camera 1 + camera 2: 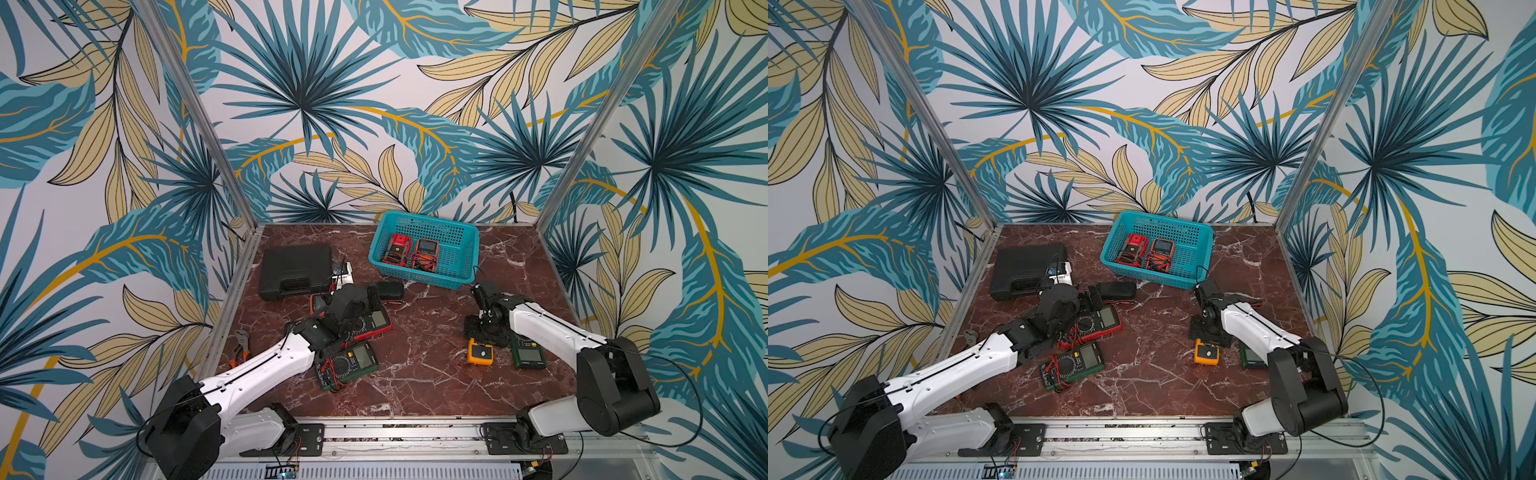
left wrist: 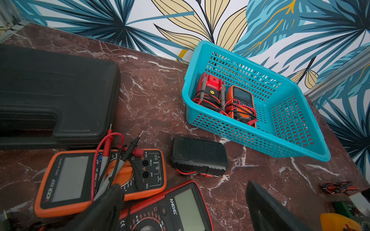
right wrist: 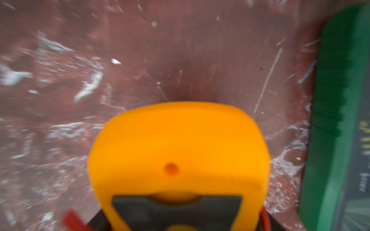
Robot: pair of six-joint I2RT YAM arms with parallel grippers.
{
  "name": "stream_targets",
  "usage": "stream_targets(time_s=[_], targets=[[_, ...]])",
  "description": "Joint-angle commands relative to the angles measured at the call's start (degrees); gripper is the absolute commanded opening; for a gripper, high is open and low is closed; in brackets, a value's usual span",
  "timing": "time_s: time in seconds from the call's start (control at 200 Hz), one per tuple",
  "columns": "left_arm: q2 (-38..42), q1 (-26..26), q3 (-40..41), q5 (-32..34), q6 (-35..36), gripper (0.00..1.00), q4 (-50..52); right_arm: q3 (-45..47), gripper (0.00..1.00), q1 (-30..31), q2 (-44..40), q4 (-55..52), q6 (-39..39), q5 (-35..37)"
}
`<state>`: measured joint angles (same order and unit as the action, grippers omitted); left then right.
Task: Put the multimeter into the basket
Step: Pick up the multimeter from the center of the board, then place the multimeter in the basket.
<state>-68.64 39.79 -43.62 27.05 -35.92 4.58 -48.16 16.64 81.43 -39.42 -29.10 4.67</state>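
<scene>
1. Nearest me, both arm bases sit on the front rail, and a maroon marble table (image 1: 415, 386) spreads beyond them.
2. Front left, a green meter (image 1: 347, 365) lies face up with red leads across it. Pliers (image 1: 241, 347) lie at the left edge.
3. Front right, my right gripper (image 1: 484, 336) points down at the far end of the yellow meter (image 1: 481, 354), which lies on the table. The wrist view is blurred, so I cannot tell whether the jaws grip it.
4. A second green meter (image 1: 528, 355) lies just to its right, not touching.
5. Mid left, my left gripper (image 2: 182, 187) hangs with jaws spread wide and holding nothing, over a red meter (image 1: 376, 320) and an orange meter (image 2: 70, 180).
6. Beyond those lie a black meter (image 1: 388, 290), face down, and a black case (image 1: 295, 270).
7. Farthest, by the back wall, the basket (image 1: 415, 217) holds a stowed red meter (image 1: 397, 248) beside a stowed orange meter (image 1: 426, 249). It is well apart from the yellow meter.
</scene>
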Motion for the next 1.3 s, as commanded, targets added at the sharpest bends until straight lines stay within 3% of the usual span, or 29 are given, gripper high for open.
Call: stream_targets(time_s=[0.0, 0.27, 0.501, 0.801, 1.057, 1.297], targets=[[0.7, -0.3, 0.6, 0.8, -0.4, 1.00, 0.6, -0.4, 0.36, 0.5, -5.1, -2.4, -1.6, 0.8], [1.6, -0.3, 1.7, 1.7, -0.7, 1.00, 0.0, -9.0, 0.33, 0.8, -13.2, -8.1, -3.4, 2.7], [1.6, -0.4, 2.0, 1.9, -0.3, 1.00, -0.2, -19.5, 0.33, 0.8, -9.8, -8.6, -4.0, 5.8], [2.0, -0.3, 2.5, 2.3, 0.6, 1.00, 0.6, -40.2, 0.34, 0.8, 8.2, -8.3, -1.4, 10.1], [1.2, -0.4, 3.3, -1.9, 0.6, 1.00, -0.4, -59.2, 0.33, 0.7, 27.0, -8.1, 0.3, 11.2], [0.7, -0.3, 3.4, -6.1, -0.5, 1.00, -0.2, -68.5, 0.33, 0.5, 38.7, -8.2, 0.3, 13.9]])
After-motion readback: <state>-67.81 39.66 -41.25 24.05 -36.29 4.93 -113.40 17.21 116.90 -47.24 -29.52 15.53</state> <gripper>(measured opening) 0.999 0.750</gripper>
